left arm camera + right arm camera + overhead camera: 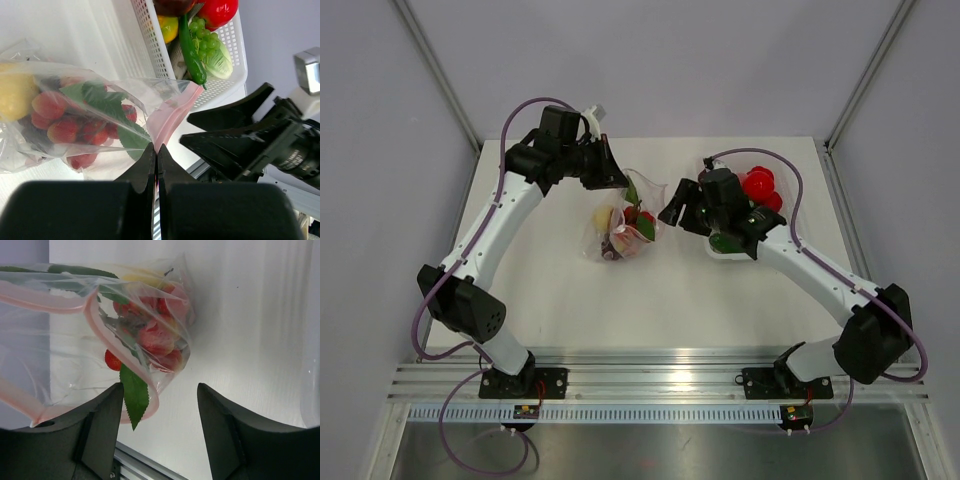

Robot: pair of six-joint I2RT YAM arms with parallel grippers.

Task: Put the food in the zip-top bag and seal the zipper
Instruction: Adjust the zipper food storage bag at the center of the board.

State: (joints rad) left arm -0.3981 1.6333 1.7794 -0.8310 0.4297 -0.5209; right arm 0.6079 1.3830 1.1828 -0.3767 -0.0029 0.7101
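The clear zip-top bag (623, 228) lies mid-table, holding red strawberry-like pieces (62, 129), a yellow lemon (15, 92) and green leaves (92, 95). My left gripper (156, 150) is shut on the bag's mouth edge, and the pinkish-red zipper (169, 116) runs into its jaws. The mouth gapes toward my right gripper (160, 390), which is open and holds nothing. The zipper (92, 320) and a leaf (135, 400) hang beside its left finger. In the top view the right gripper (672, 208) sits just right of the bag, and the left gripper (615, 180) is at its far side.
A white mesh basket (236, 47) stands to the right of the bag, partly under my right arm. It holds red tomatoes (760, 186), a green chilli (192, 55), green grapes (205, 31) and pale lettuce (221, 61). A metal rail (660, 385) runs along the near table edge.
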